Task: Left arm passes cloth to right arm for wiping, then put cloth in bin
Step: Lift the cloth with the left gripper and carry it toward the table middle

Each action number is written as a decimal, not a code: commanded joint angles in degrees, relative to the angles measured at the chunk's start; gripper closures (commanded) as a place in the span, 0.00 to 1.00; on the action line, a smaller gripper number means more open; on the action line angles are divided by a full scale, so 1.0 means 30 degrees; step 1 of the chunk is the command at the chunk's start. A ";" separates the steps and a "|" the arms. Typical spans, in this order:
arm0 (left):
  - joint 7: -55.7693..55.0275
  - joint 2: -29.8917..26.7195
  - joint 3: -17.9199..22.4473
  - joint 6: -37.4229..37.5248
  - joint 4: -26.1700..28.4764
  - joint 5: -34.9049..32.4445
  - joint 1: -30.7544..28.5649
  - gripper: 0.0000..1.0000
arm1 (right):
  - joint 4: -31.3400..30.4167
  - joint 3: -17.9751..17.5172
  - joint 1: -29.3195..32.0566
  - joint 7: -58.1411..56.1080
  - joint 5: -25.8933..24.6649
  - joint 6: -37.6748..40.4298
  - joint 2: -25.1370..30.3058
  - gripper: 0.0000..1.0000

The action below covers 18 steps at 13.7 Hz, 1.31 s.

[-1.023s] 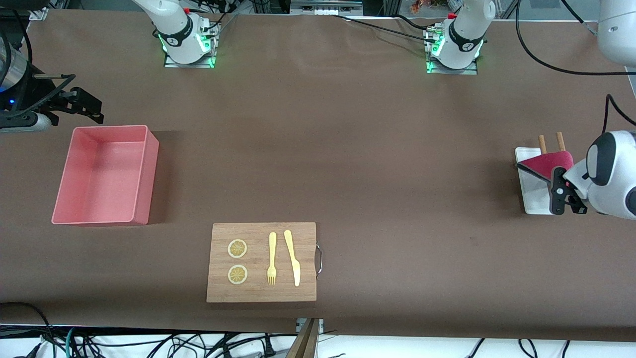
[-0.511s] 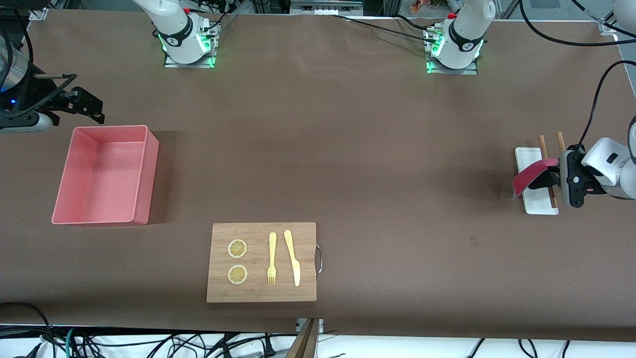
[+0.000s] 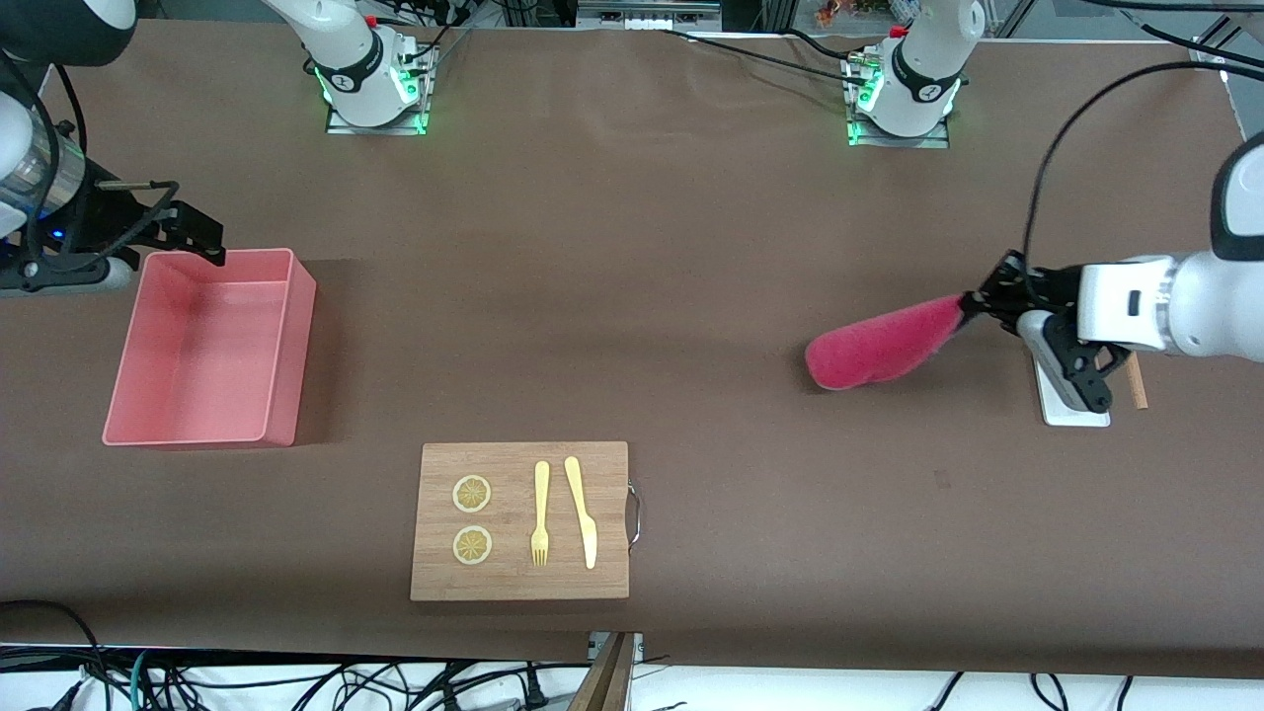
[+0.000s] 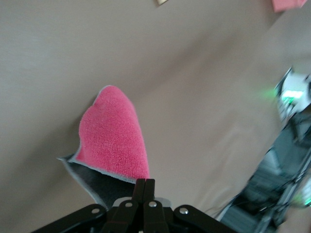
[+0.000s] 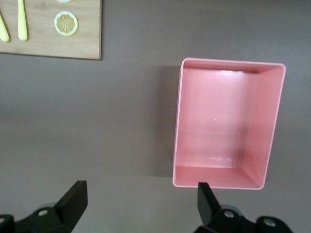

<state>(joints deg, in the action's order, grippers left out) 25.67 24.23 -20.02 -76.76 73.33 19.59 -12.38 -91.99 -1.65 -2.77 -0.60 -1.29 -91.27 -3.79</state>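
Observation:
My left gripper [image 3: 973, 304] is shut on one corner of the magenta-pink cloth [image 3: 874, 348] and holds it in the air over bare table, beside the white tray. In the left wrist view the cloth [image 4: 114, 141] hangs from the closed left gripper [image 4: 145, 183], its grey underside showing. My right gripper [image 3: 193, 229] is open and empty, over the table at the edge of the pale pink bin [image 3: 296, 346] that lies toward the robots' bases. The right wrist view shows the right gripper [image 5: 141, 196] spread wide above the table beside the empty bin [image 5: 177, 121].
A wooden board [image 3: 518, 464] with two lemon slices, a yellow fork and a yellow knife lies near the front edge; it also shows in the right wrist view [image 5: 73, 46]. A small white tray [image 3: 1071, 405] and a wooden stick [image 3: 1136, 385] lie at the left arm's end.
My left gripper has lifted the cloth off the white tray and swung it toward the table's middle. My right gripper has shifted slightly toward the bin.

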 commanded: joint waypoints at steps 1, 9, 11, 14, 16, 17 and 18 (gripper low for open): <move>-0.4353 -0.0077 -0.1641 -0.1359 0.0019 0.1260 -0.0061 1.00 | 0.0546 -0.0007 -0.0133 -0.1345 0.0778 0.1301 -0.0055 0.00; -1.7268 0.0040 -0.5631 -0.9850 0.0049 0.1733 0.3592 1.00 | 0.1395 0.0022 -0.0221 -0.6568 0.4006 0.2182 0.0239 0.00; -1.9883 0.0098 -0.5631 -1.1729 0.0078 0.1733 0.4681 1.00 | 0.1395 0.0023 -0.0221 -0.6948 0.4006 0.2154 0.0210 0.00; -2.3897 0.0157 -0.5573 -1.4453 0.0165 0.1471 0.6350 1.00 | 0.1424 0.0023 -0.0221 -0.6979 0.4122 0.2037 0.0005 0.00; -2.4318 0.0157 -0.5573 -1.4755 0.0224 0.1498 0.6414 1.00 | 0.1425 -0.0007 -0.0250 -0.6979 0.4210 0.2036 -0.0112 0.00; -2.4463 0.0157 -0.5573 -1.4755 0.0253 0.1499 0.6384 1.00 | 0.1425 -0.0007 -0.0250 -0.7008 0.4211 0.2007 -0.0113 0.00; -2.4552 0.0157 -0.5573 -1.4755 0.0254 0.1441 0.6355 1.00 | 0.1425 -0.0007 -0.0250 -0.7182 0.4211 0.2007 -0.0113 0.00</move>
<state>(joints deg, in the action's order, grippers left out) -46.87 24.80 -37.03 -120.23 73.88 23.55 6.90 -89.14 -1.84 -3.39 -20.72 10.44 -85.98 -3.64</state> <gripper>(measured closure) 0.991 0.000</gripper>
